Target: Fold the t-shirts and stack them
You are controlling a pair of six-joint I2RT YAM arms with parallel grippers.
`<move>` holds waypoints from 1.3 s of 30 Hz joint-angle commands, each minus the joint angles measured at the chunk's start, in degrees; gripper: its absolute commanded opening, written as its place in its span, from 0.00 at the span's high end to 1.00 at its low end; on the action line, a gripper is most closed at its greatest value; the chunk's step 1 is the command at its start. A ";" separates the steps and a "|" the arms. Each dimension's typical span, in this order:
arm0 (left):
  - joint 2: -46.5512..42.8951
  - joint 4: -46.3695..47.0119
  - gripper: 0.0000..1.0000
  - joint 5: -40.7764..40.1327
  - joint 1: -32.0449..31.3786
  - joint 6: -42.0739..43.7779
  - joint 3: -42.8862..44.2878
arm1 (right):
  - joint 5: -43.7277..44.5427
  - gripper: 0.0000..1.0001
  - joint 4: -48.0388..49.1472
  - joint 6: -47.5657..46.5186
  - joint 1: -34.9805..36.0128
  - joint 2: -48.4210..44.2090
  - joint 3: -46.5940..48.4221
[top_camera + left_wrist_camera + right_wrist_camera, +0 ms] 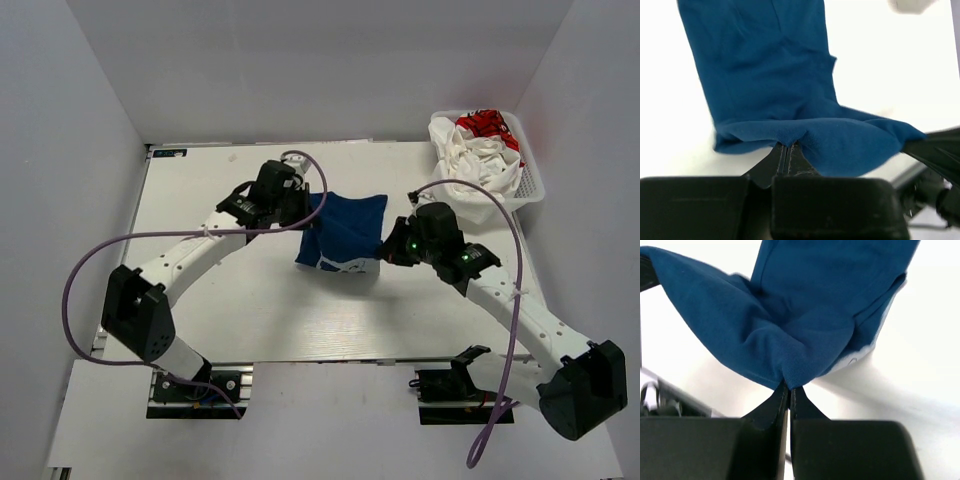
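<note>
A royal blue t-shirt (343, 232) hangs partly folded over the middle of the table, stretched between both arms. My left gripper (303, 207) is shut on its left edge; in the left wrist view the blue t-shirt (770, 75) bunches into the pinched jaws of the left gripper (786, 146). On the shirt's right edge my right gripper (390, 246) is shut; the right wrist view shows the blue t-shirt (805, 315) gathered at the right gripper (789, 386). A white t-shirt and a red one lie crumpled in the basket.
A white mesh basket (533, 182) stands at the table's back right corner. The white table (260, 310) has walls on the left, right and back. Purple cables loop from both arms.
</note>
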 commanded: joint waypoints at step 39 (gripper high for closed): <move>61.14 16.77 0.00 13.03 17.23 1.25 62.91 | -5.57 0.10 9.38 -6.67 -18.90 77.70 78.85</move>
